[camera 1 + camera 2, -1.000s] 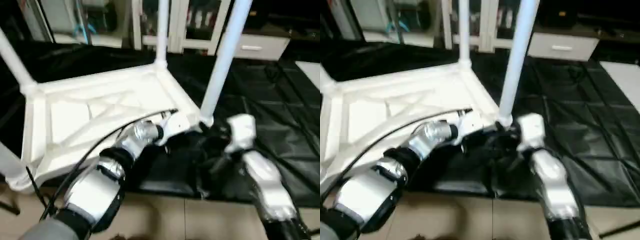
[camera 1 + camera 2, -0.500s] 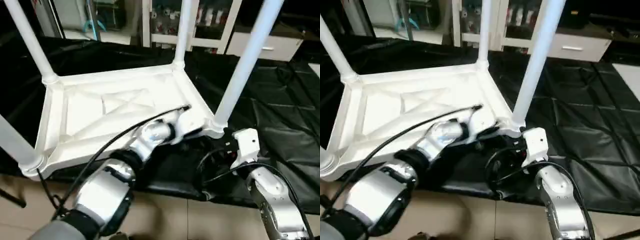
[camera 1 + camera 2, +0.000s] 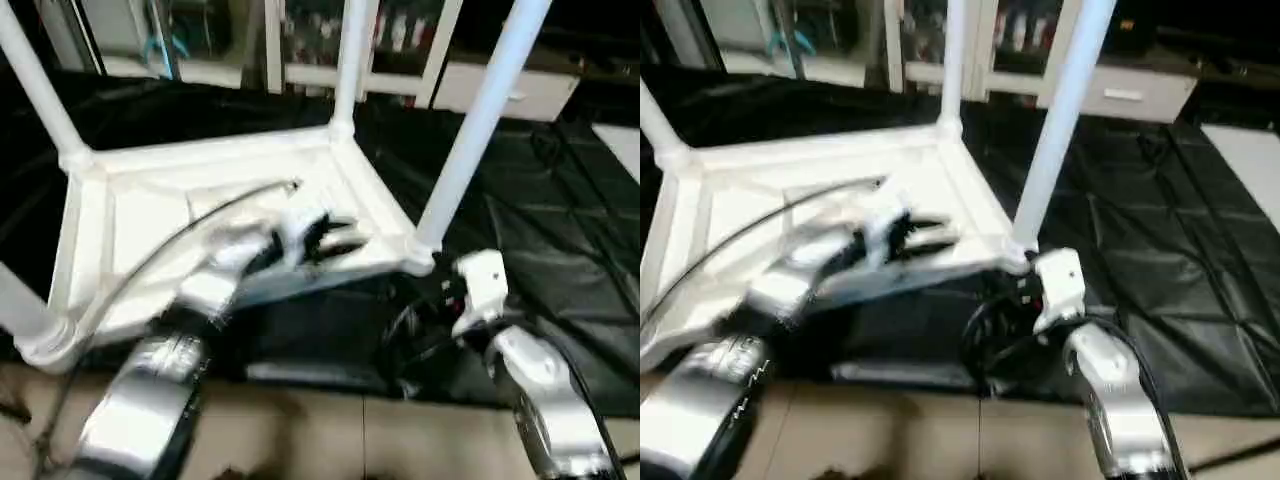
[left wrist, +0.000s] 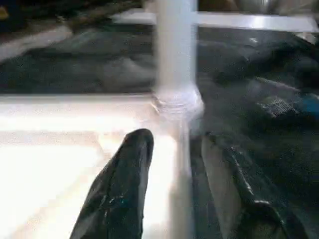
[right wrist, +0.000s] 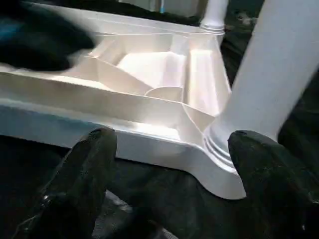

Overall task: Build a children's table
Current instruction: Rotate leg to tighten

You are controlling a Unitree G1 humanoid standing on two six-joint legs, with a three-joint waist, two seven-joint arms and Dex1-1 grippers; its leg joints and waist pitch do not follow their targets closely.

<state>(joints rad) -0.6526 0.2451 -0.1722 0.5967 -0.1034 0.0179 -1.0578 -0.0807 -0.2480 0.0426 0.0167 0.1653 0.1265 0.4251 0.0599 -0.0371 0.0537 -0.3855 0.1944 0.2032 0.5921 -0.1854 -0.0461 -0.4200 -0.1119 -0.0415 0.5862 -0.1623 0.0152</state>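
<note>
The children's table [image 3: 150,220] lies upside down on a black sheet, ribbed underside up. A white leg stands in each corner socket, the near right leg [image 3: 470,130] among them. My left gripper [image 3: 335,235] hovers over the near rim, a little left of that leg's socket [image 3: 420,262]. It is open, and in the left wrist view its fingers [image 4: 124,189] stand either side of the rim [image 4: 182,179]. My right gripper [image 5: 179,184] is open just in front of the near right socket [image 5: 219,149], with nothing held. Its white wrist [image 3: 480,285] sits beside that corner.
The black sheet [image 3: 560,230] covers the worktop under and to the right of the table. Beige floor [image 3: 330,440] runs along its near edge. A white cabinet with glass doors [image 3: 400,40] stands behind. Black cables [image 3: 410,330] loop by my right wrist.
My left gripper has opened and its arm has swung up and left, off the near rim. The right arm stays by the near right corner. The camera has shifted.
</note>
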